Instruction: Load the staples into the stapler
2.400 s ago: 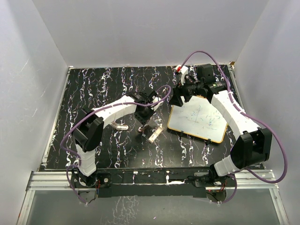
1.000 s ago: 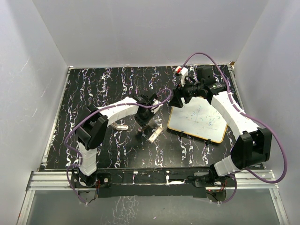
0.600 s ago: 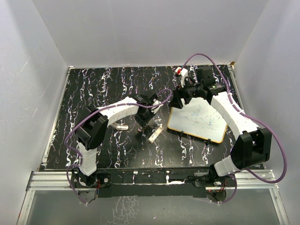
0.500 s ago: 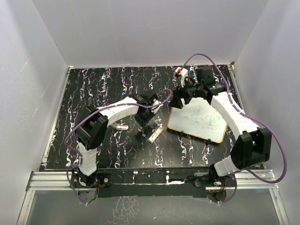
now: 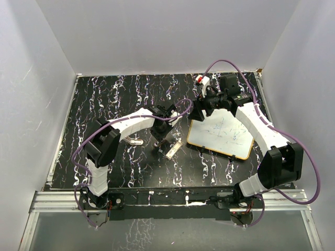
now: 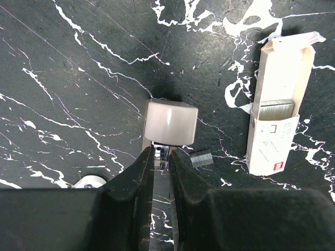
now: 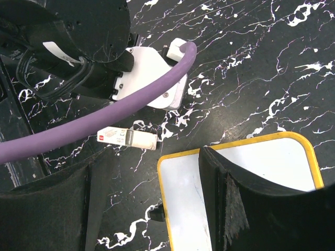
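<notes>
Black marble-look table [image 5: 104, 104], boxed in by plain white walls [image 5: 157, 31]. Count's easy: one whiteboard [image 5: 222, 133], one pale stapler [image 6: 170, 122], one staple box [image 6: 276, 125] lying open near it, and one loose staple strip [image 6: 201, 157] between them. Left gripper [image 6: 160, 152] is pinched closed right at the stapler, with something shiny between its tips. Right gripper [image 7: 154, 157] hangs spread wide and empty over the whiteboard's corner.

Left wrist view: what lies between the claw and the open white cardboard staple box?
A short grey metal staple strip lies there, left wrist view.
</notes>
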Motion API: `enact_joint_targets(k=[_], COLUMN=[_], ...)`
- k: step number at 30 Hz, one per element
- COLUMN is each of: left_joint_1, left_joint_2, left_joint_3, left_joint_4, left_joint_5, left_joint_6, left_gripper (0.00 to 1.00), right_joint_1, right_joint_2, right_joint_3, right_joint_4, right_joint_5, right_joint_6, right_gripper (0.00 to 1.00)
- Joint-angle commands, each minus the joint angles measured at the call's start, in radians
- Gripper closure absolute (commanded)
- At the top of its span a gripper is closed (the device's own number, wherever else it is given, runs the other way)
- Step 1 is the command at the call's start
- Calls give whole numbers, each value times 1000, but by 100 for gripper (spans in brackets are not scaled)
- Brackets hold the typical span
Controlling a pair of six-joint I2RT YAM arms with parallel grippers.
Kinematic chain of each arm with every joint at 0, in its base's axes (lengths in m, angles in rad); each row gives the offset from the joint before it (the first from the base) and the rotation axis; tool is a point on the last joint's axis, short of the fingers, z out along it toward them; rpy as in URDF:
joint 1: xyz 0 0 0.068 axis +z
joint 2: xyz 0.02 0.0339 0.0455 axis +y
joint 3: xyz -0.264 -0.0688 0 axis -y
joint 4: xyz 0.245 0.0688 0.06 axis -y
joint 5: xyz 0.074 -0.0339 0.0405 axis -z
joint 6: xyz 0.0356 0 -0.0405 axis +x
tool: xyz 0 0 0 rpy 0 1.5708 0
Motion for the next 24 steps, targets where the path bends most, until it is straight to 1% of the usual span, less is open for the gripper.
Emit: enact_joint_targets(k=[1, 6, 13, 24], left_joint_1=[-3, -3, -2, -2], left_joint_2=[-75, -88, -65, -80], left_joint_3=[29, 30, 20, 31], left_joint_4=[-24, -21, -20, -24], left_joint_5=[-5, -12, -25, 10], left_joint_6=[2, 5, 10, 10], left_gripper=[100, 100, 100, 100], right_joint_1=[-5, -6, -5, -5], right_joint_2=[-28, -25, -24, -22], right_joint_3=[-2, -6, -6, -12], right_joint_4=[45, 47, 47, 51], right_joint_5=[-18, -20, -23, -24], right_joint_6=[-3, -3, -3, -5], right_gripper=[32, 32, 32, 32])
